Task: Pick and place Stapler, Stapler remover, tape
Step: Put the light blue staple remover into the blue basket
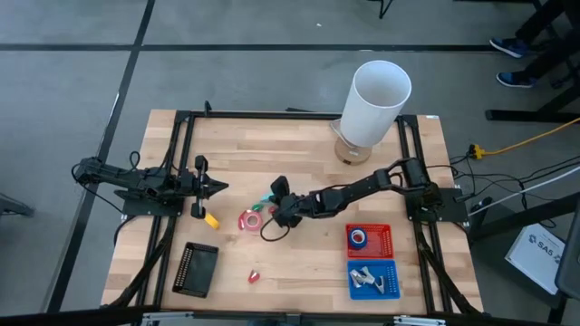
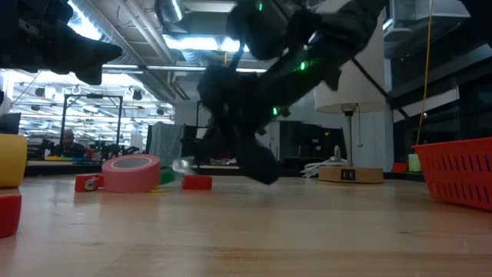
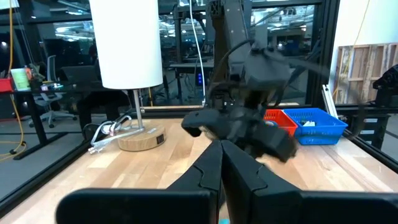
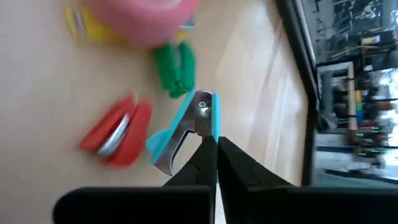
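A blue stapler remover [image 4: 186,127] is held up off the wood at the fingertips of my right gripper [image 4: 216,142], which is shut and slants down at mid-table [image 1: 276,206]. Beside it lie a red stapler remover [image 4: 118,134], a green one [image 4: 175,67] and the pink tape roll [image 1: 249,220], flat on the table. A blue tape roll [image 1: 359,237] lies in the red tray [image 1: 381,231]. A small yellow block [image 1: 211,219] and a small red piece [image 1: 254,275] also lie there; which one is the stapler I cannot tell. My left gripper [image 1: 216,187] hovers shut at the left. My right gripper's shut fingertips [image 4: 208,152] meet at the blue remover's hinge end [image 4: 213,121], coming slanting down from the table's right. That blue edge is caught between them. The remover is lifted above the table.
A tall white cylinder on a round wooden base [image 1: 373,104] stands at the far right. A blue tray [image 1: 373,267] with metal pieces sits near the right front, next to the red tray. A black flat oblong thing [image 1: 198,268] lies at the near left.
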